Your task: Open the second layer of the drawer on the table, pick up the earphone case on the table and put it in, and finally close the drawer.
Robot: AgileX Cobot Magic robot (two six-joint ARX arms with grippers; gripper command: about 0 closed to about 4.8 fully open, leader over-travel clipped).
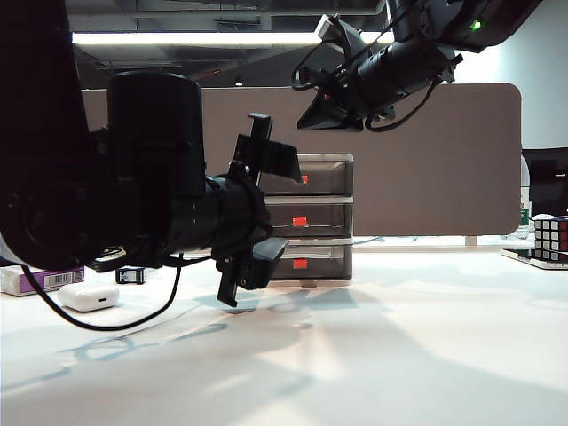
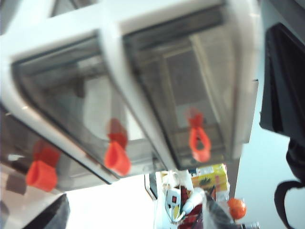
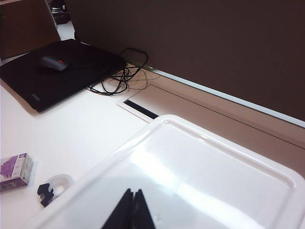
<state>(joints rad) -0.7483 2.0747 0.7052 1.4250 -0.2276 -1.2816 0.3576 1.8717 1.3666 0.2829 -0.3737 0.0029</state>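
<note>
A: Where to find the left gripper (image 1: 271,211)?

B: Low over the bench (image 1: 399,346), just in front of the drawer (image 1: 319,201), turned on its side. Gapes wide, one finger high and one low, nothing between. Faces the three red handles in the left wrist view, roughly in line with the middle handle (image 2: 116,155).

A: And the right gripper (image 1: 308,120)?

B: Up high, above the drawer's white top (image 3: 200,157). Looks pinched together in its own wrist view, tips touching, gripping nothing.

A: State of the second layer (image 1: 321,219)?

B: Pushed in, flush with the trays above and below. Not yet touched.

A: Where to look for the earphone case (image 1: 89,295)?

B: On the bench, well to the left of the drawer in the exterior view, just beside a purple box (image 1: 40,280) and near a small black clip (image 1: 130,275).

A: How to handle the tray?

B: Probably light and thin-walled, sliding easily. Likely to drag the whole drawer forward if yanked. Better to pinch that middle handle squarely and pull straight out, slowly. Perhaps worth bracing the white top with the right gripper.

A: And the case?

B: Hard, glossy, rounded. Likely light but slippery. Best to take across the broad flat faces near the middle, not by the curved ends, where apt to squirt out. No call for much force; enough to close gently and lift straight up.
</note>
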